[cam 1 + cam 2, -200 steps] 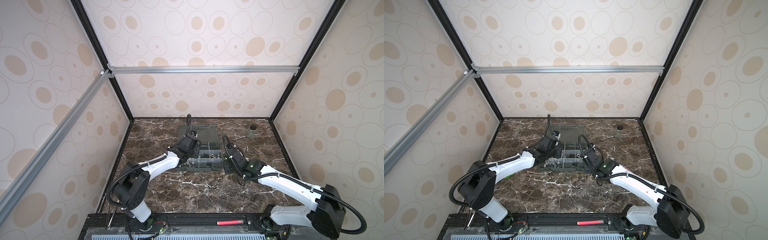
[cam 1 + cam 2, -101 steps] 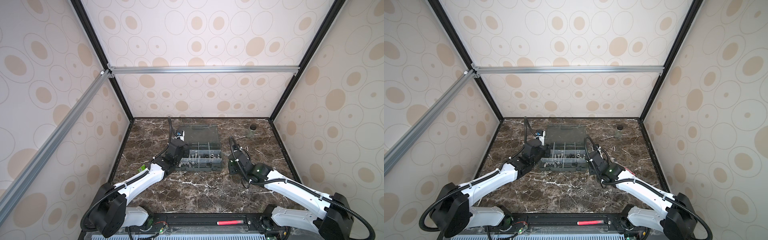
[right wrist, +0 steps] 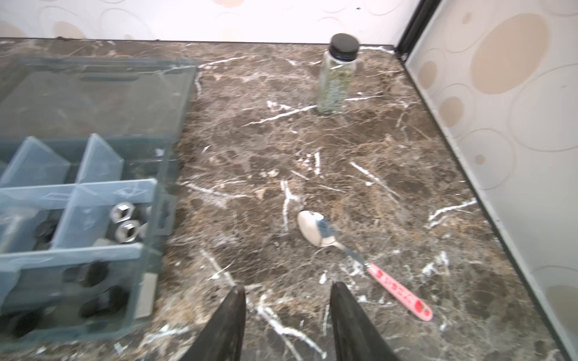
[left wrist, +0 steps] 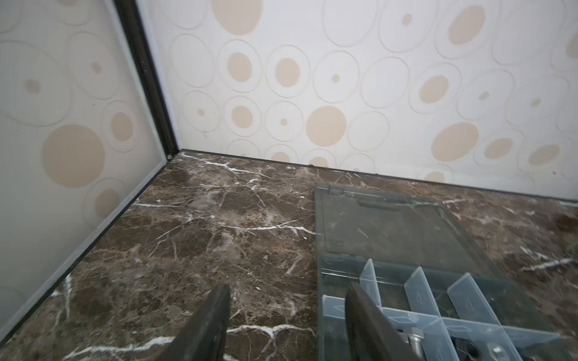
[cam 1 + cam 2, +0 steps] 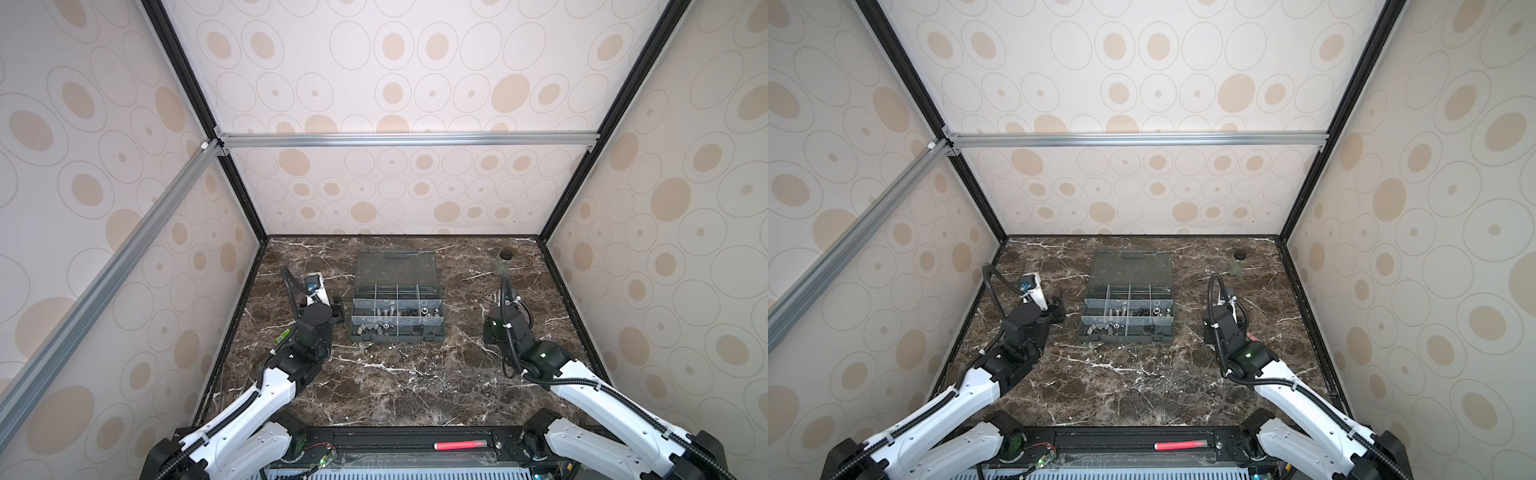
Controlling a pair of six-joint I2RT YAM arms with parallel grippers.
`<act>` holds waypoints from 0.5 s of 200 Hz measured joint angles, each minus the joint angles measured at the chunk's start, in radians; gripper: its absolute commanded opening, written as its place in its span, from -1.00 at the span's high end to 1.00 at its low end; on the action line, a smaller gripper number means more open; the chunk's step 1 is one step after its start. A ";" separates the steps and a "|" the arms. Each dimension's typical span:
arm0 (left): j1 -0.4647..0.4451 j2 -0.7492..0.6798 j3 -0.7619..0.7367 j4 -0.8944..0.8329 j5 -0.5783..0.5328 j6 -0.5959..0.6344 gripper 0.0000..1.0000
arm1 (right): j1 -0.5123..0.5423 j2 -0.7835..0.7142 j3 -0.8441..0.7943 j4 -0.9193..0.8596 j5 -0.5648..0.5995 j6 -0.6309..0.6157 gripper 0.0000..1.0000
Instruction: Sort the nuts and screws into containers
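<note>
**A:** Where has the hardware ended up?

**B:** In the containers point(image 5: 397, 300), the compartment grid of a grey box point(image 5: 397, 337) at the middle of the surface point(image 5: 395, 386). Its clear lid point(image 5: 397, 266) lies open and flat toward 12 o'clock. The screws point(image 5: 384, 310) sit in the middle row. The nuts point(image 3: 123, 220), silver hex ones, are in that row's compartment at the 3 o'clock end. The near row holds dark pieces that are too blurred to name.

**A:** And the left end effector point(image 4: 287, 286)?

**B:** It is at 9 o'clock from the box, just beside it and low over the bare marble. Its fingers stand apart with nothing between them.

**A:** And the other arm?

**B:** The right end effector point(image 3: 287, 285) is at 3 o'clock from the box and farther out from it. Its fingers are spread too, with only marble showing in the gap.

**A:** Anything else down there?

**B:** A spoon point(image 3: 316, 231) with a pink handle lies on the marble just ahead of the right fingers, apart from the box. A small jar point(image 5: 504, 266) with a black lid stands upright at about 2 o'clock from the box, near the back wall.
</note>
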State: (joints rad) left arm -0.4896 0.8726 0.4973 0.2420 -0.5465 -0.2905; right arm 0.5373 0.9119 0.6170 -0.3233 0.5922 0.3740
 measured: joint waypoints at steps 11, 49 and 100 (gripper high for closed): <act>0.010 -0.042 -0.030 0.015 -0.040 0.011 -0.59 | -0.025 -0.003 -0.008 0.018 0.004 -0.012 -0.39; 0.024 -0.153 -0.141 0.083 -0.209 0.056 -0.98 | -0.079 0.008 -0.045 0.099 0.026 -0.043 -0.98; 0.084 -0.126 -0.361 0.350 -0.385 0.217 -0.98 | -0.124 0.077 -0.135 0.352 0.034 -0.143 -0.98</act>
State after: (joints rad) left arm -0.4057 0.7471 0.1364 0.5919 -0.9314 -0.0734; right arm 0.4129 0.9890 0.4816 0.0288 0.6258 0.2314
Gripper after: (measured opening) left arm 0.991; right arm 0.992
